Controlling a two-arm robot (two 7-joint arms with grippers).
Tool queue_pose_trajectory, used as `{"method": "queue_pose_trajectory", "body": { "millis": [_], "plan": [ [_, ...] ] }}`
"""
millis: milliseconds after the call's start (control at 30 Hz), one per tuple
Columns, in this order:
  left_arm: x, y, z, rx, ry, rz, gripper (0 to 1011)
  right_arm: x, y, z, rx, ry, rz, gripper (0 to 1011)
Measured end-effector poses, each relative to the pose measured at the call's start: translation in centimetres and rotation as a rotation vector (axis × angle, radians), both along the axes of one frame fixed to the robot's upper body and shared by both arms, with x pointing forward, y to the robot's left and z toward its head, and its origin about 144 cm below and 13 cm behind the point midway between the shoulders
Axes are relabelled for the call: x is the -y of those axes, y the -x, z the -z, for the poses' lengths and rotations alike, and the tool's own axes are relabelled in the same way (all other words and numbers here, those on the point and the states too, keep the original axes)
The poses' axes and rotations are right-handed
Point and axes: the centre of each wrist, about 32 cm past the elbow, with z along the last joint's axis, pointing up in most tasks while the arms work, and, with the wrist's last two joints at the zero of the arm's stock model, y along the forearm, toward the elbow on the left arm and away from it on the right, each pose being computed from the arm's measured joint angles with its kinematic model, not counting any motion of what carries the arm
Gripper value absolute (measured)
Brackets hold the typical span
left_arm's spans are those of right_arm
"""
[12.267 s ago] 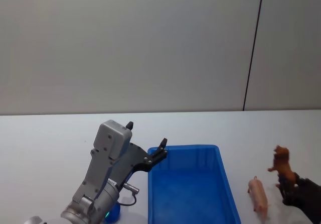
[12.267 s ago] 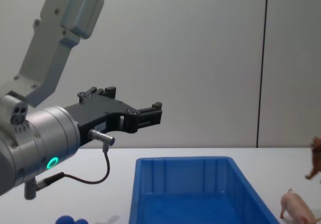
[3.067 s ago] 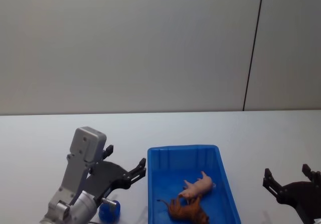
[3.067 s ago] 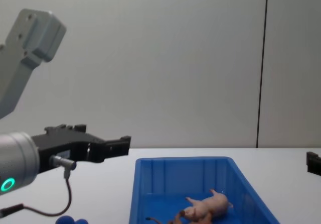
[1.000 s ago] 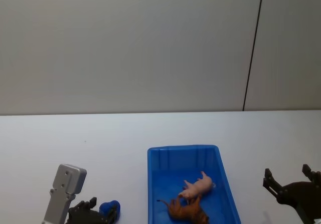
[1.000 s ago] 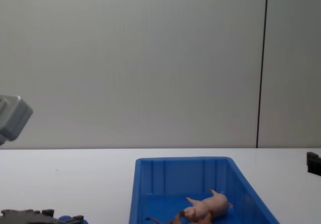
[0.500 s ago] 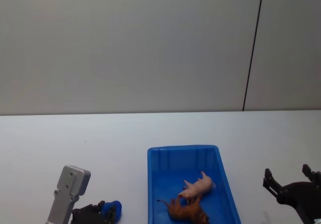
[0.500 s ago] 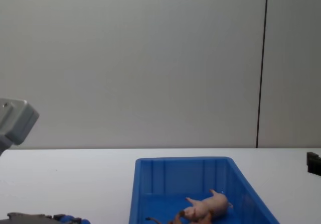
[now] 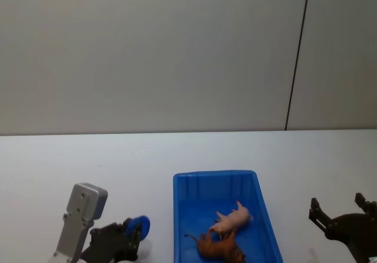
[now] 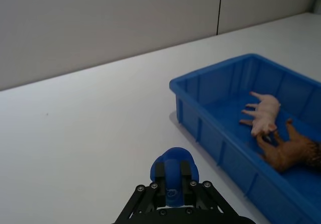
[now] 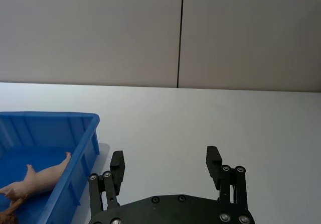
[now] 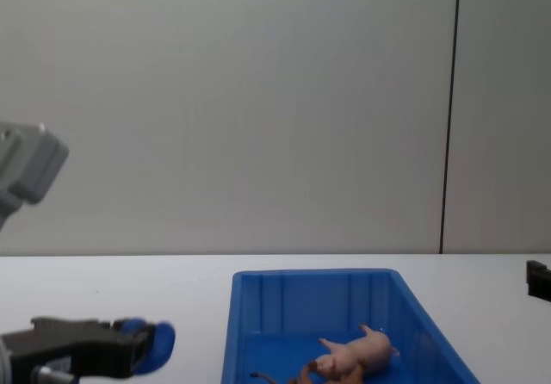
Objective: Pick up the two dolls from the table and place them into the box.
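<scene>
Lying inside box [image 9: 263,216]: pink pig [image 9: 233,217] & brown doll [image 9: 219,247], touching. Likely light, rigid plastic; grip by torso. Left gripper [image 10: 172,178] clamps small blue object [image 10: 174,166]; right gripper [image 11: 165,164] spread, empty, beside box.

I see the blue box [image 9: 263,213] at lower centre on the white table [image 9: 177,151], pink pig [image 9: 233,219] and brown doll [image 9: 220,248] touching inside, left pincer [image 9: 134,234] lower left closed on a small blue object [image 9: 141,226], right pincer [image 9: 340,213] spread wide at lower right
</scene>
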Motion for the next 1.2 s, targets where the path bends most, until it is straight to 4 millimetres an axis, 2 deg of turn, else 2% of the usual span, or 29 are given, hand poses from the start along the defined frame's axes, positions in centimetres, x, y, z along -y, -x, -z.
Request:
{"method": "queue_pose_trajectory", "body": {
  "millis": [533,900,1100,1133,1200],
  "plan": [
    [0.7,-1.0,-2.4,0.177,0.080,0.129,94,0.0,0.0,0.0,0.000,0.000,0.000,1001],
    [2.0,-2.9,-3.3,0.226,0.131,0.265,84,0.0,0.0,0.0,0.000,0.000,0.000,1001],
    [2.8,-3.6,-3.3,0.227,0.142,0.315,195,0.0,0.0,0.0,0.000,0.000,0.000,1001],
    [3.0,-3.8,-3.3,0.227,0.144,0.325,271,0.0,0.0,0.0,0.000,0.000,0.000,1001],
    [3.2,-3.9,-3.3,0.227,0.145,0.334,306,0.0,0.0,0.0,0.000,0.000,0.000,1001]
  ]
}}
